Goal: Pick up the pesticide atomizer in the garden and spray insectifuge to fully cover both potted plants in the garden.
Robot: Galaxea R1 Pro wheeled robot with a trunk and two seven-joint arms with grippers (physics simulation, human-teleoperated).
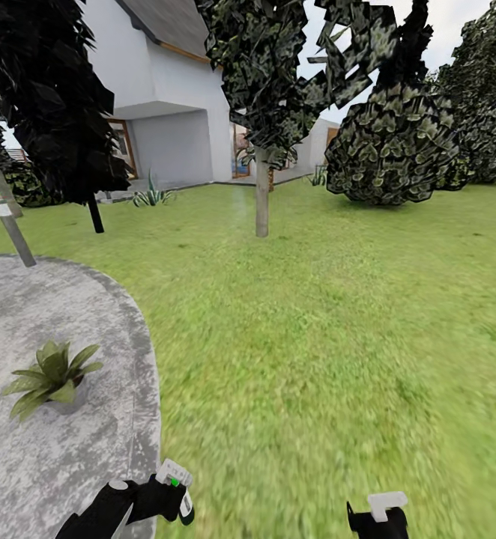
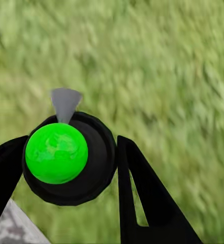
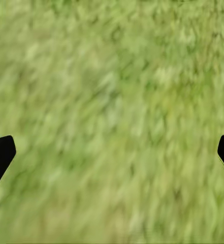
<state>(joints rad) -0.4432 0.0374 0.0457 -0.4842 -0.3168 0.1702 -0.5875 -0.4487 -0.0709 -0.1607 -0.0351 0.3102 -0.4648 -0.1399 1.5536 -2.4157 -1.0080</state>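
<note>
At the far left of the head view a grey bollard light (image 1: 13,232) leans on the edge of the round paved patio (image 1: 68,314), below a dark tree (image 1: 53,97). On the patio stands one potted plant (image 1: 51,378), a low rosette of pointed green leaves with its pot barely showing.

Near the bottom edge, where the patio meets the lawn (image 1: 330,322), the left gripper (image 1: 174,500) is closed around the spray bottle (image 1: 177,490), a slim dark bottle with a pale end and a bit of green. In the left wrist view the bottle (image 2: 68,157) appears end-on as a black round shape with a bright green cap, sitting between the two black fingers (image 2: 147,198), with a small grey nozzle piece at its rim and grass behind.

Further right, a thin tree trunk (image 1: 261,195) rises from the lawn in front of a white house (image 1: 173,97), and a big rounded bush (image 1: 390,146) stands to its right.

At the bottom right the right gripper (image 1: 379,516) sits over the grass. In the right wrist view its black fingertips (image 3: 1,155) stand wide apart at either edge, holding nothing, over the blurred lawn (image 3: 112,117).
</note>
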